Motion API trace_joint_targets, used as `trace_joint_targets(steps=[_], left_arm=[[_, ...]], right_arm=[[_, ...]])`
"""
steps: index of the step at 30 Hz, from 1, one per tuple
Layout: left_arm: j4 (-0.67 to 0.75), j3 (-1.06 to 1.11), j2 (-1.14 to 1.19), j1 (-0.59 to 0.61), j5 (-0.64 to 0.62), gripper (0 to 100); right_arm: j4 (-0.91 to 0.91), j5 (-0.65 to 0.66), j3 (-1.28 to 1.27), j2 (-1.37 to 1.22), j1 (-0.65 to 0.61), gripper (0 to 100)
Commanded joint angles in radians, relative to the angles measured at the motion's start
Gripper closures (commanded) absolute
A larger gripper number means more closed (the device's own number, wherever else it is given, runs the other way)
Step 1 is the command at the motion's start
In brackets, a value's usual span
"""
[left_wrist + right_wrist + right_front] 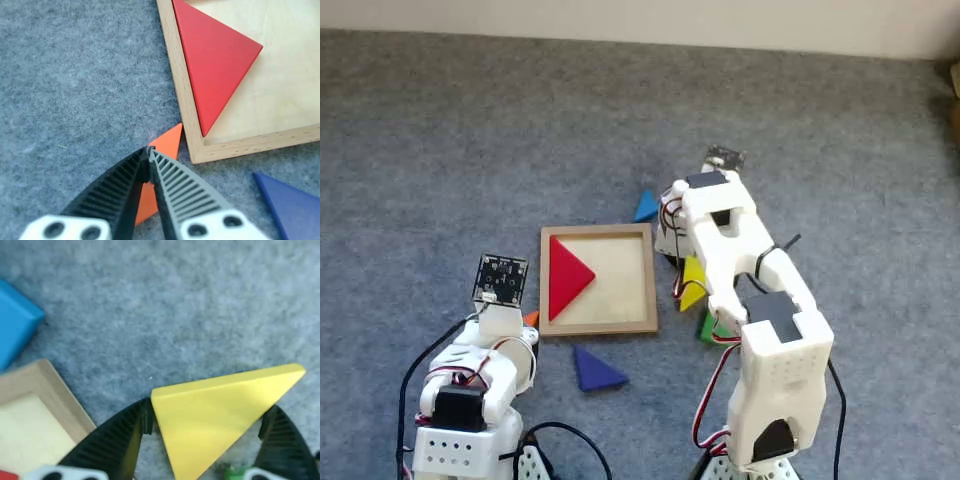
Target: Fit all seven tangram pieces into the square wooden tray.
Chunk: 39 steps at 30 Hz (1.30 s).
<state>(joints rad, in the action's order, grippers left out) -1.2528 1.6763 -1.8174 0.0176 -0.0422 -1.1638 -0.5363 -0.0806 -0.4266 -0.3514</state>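
Yellow triangle (225,410), probably light, rigid and smooth, is pinched across its straight edges by the right gripper (209,422), a sound hold; the left gripper (149,154) is clenched empty.

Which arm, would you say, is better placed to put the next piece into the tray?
Right: right claw grips the yellow triangle near the tray; left claw is shut over the orange piece.

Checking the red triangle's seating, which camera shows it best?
The high view: the whole red triangle lies inside the tray. Left wrist view crops one corner; right wrist view catches a red sliver.
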Motion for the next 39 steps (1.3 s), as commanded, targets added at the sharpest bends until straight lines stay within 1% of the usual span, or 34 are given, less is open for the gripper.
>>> trace_joint_targets(steps=[1, 5, 11, 14, 21, 27, 33, 39], left_arm=[[-0.005, 0.021, 0.001, 0.004, -0.009, 99], [-0.005, 0.021, 0.001, 0.004, -0.009, 99], [-0.005, 0.021, 0.001, 0.004, -0.009, 99], [-0.005, 0.021, 0.001, 0.004, -0.009, 99], [-0.005, 0.021, 0.001, 0.004, -0.009, 99], [-0.005, 0.021, 0.001, 0.004, -0.009, 99], [-0.005, 0.021, 0.001, 0.004, -0.009, 99], [-0.005, 0.021, 0.001, 0.004, -0.009, 99]], right_arm=[[0.019, -0.009, 0.028, -0.005, 0.013, 67.0], [0.013, -0.009, 0.028, 0.015, 0.019, 67.0], [-0.038, -0.002, 0.021, 0.177, 0.018, 67.0], [-0.03, -0.002, 0.019, 0.232, 0.019, 67.0], [-0.031, -0.008, 0.008, 0.232, 0.059, 67.0], [0.001, -0.008, -0.061, 0.091, 0.035, 67.0], [-0.048, -0.008, 0.012, -0.005, 0.007, 67.0], [-0.044, -0.009, 0.016, -0.038, -0.053, 67.0]])
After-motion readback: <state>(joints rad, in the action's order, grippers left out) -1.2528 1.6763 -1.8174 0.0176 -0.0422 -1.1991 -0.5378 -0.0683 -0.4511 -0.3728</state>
